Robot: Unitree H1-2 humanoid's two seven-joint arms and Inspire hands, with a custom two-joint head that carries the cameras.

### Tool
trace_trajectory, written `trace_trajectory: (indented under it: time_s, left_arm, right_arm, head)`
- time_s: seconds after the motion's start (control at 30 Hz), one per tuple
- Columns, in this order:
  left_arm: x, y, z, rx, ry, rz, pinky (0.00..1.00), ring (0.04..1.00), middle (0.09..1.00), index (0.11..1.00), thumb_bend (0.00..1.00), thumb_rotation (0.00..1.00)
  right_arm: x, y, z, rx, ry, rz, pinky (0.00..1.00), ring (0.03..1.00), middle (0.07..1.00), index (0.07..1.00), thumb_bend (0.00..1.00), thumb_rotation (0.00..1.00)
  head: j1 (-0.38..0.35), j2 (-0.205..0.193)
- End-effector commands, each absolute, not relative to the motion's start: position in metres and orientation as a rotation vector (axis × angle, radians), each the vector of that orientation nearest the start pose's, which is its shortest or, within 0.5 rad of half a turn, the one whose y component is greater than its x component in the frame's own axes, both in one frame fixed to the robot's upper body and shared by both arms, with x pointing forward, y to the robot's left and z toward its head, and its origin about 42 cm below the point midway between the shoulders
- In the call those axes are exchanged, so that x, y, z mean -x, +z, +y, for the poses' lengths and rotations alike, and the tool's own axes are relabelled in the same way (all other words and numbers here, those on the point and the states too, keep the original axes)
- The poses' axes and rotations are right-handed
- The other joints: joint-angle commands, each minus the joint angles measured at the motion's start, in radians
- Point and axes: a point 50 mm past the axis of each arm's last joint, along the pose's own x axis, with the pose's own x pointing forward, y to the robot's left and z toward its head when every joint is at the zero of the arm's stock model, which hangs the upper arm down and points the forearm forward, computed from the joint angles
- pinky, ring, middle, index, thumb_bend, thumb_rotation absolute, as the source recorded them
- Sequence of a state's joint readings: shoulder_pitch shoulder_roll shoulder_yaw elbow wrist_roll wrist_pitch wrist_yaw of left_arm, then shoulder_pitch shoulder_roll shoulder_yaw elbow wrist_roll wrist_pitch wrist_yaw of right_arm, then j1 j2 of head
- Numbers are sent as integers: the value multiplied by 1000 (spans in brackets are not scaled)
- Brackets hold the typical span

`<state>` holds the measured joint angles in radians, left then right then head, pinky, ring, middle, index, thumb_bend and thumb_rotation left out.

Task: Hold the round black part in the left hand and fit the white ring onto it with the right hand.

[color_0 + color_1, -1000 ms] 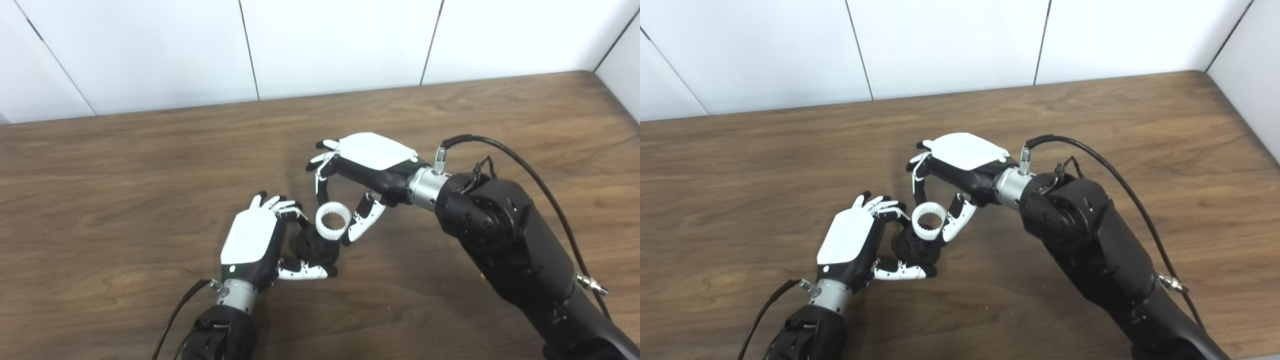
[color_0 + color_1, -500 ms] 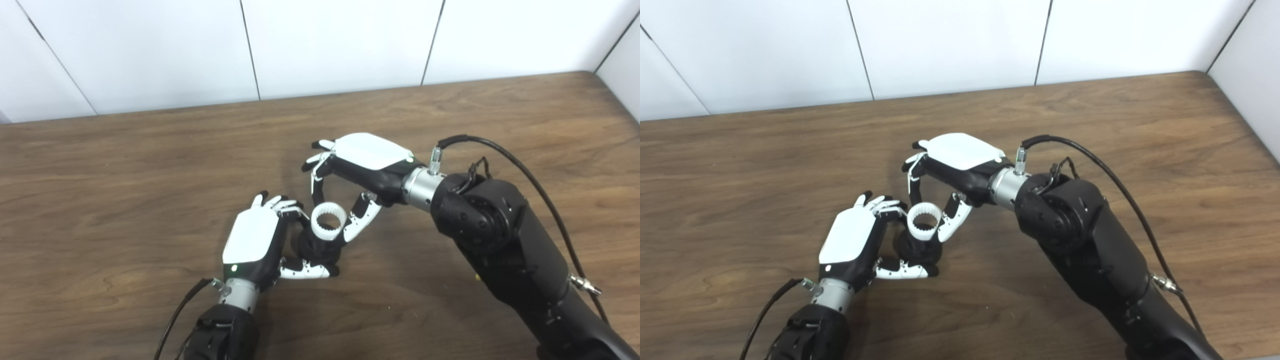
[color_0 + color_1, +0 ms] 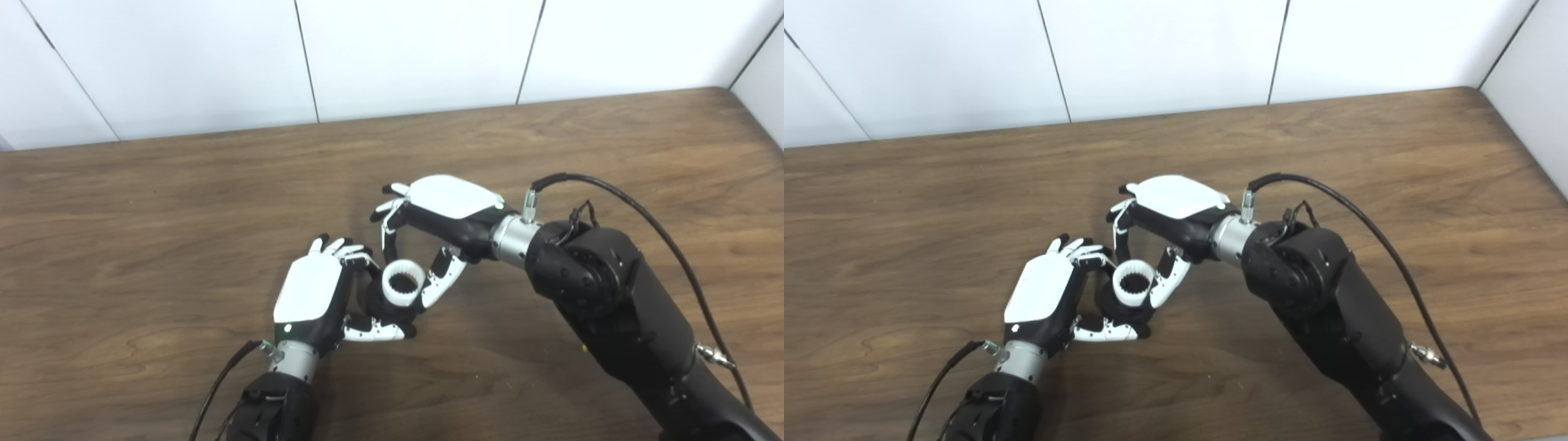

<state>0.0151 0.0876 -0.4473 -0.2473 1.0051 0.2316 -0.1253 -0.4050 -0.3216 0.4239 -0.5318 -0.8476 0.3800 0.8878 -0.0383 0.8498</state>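
My left hand [image 3: 315,294] is shut on the round black part [image 3: 384,309], fingers wrapped behind it and thumb under its front, low over the wooden table [image 3: 153,202]. The white toothed ring [image 3: 402,283] sits on top of the black part, with black showing through its bore. My right hand [image 3: 438,211] reaches in from the right and pinches the ring between a finger at the back and the thumb at the right. Most of the black part is hidden by the ring and the fingers. The same ring [image 3: 1133,283] shows in the right eye view.
A white panelled wall [image 3: 398,55] runs along the table's far edge and its right end. My right forearm [image 3: 612,306] with its black cable [image 3: 643,208] crosses the lower right. The left arm's cable [image 3: 211,392] hangs at the bottom.
My right hand has carried the white ring left and down, from above and beside the black part onto its top. The left hand has stayed in place.
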Motion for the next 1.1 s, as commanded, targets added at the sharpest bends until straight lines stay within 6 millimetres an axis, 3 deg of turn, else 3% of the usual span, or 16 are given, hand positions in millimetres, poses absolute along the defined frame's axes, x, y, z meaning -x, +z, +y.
trace_trajectory:
  time_s: [0.0,1.07]
  left_arm:
    - [-251,137,119,-1054,-333,-136,1000,899,796,482,525,56]
    - [-251,139,117,-1054,-335,-138,1000,901,800,482,525,56]
  right_arm:
    - [-309,286,-145,1271,707,-274,967,986,864,485,524,134]
    - [-316,280,-141,1266,694,-251,972,996,880,486,523,133]
  head:
    - [-1,3]
    - [3,12]
